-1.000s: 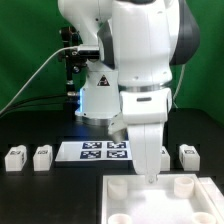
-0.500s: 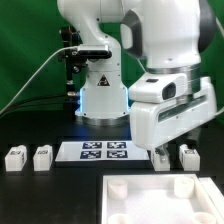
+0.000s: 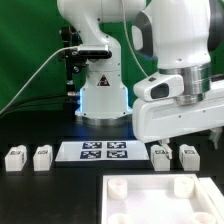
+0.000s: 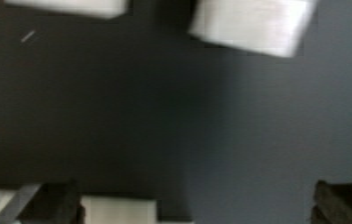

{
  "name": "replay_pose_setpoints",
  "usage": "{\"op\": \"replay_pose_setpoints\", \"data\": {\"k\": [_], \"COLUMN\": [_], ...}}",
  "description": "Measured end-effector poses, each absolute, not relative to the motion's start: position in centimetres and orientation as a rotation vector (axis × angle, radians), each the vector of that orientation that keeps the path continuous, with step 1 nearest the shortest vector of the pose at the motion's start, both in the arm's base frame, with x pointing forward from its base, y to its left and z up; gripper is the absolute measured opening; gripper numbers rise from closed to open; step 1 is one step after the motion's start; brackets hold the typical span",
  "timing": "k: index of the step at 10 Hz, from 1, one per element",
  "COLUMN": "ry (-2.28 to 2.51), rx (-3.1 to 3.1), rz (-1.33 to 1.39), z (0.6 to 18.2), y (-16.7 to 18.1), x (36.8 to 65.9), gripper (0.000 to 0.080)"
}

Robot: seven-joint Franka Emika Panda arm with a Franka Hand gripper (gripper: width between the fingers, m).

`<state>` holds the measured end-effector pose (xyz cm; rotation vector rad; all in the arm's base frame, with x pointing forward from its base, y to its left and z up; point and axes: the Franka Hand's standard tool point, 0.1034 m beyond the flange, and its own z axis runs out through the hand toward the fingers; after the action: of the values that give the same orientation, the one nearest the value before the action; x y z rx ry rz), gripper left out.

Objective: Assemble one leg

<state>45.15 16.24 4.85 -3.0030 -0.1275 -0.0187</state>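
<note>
Four small white legs stand on the black table in the exterior view: two at the left [image 3: 14, 157] [image 3: 42, 156] and two at the right [image 3: 160, 155] [image 3: 189, 154]. In the blurred wrist view my gripper [image 4: 194, 188] is open wide and empty, with one dark finger [image 4: 41, 202] on each side. Two blurred white blocks [image 4: 253, 25] [image 4: 66, 5] lie on the dark table beyond the fingers. A white shape [image 4: 123, 211] sits beside one finger, and I cannot tell what it is. In the exterior view the gripper's white housing shows plainly at the right edge.
The marker board [image 3: 95, 151] lies between the two pairs of legs. The large white square panel [image 3: 150, 203] with round corner sockets lies at the front. The robot base [image 3: 100, 95] stands behind the board, before a green backdrop.
The arm has swung from above the panel toward the exterior view's right and risen. The two right-hand legs, in view before, still show.
</note>
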Motion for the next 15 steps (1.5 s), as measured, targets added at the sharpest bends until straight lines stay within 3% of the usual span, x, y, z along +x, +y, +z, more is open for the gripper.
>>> {"op": "replay_pose_setpoints", "data": {"k": [4, 6, 11, 15], "ry": [-0.119, 0.002, 0.011, 0.007], "rx": [-3.014, -2.988, -2.752, -2.751], "rz": [0.185, 0.594, 1.297, 1.310], "z": [4.9, 5.4, 4.8, 3.6], "y": [16.1, 17.1, 16.7, 17.3], "x": [44.4, 43.5, 42.7, 42.0], "gripper": [0.0649, 0.0649, 0.0649, 0.0649]}}
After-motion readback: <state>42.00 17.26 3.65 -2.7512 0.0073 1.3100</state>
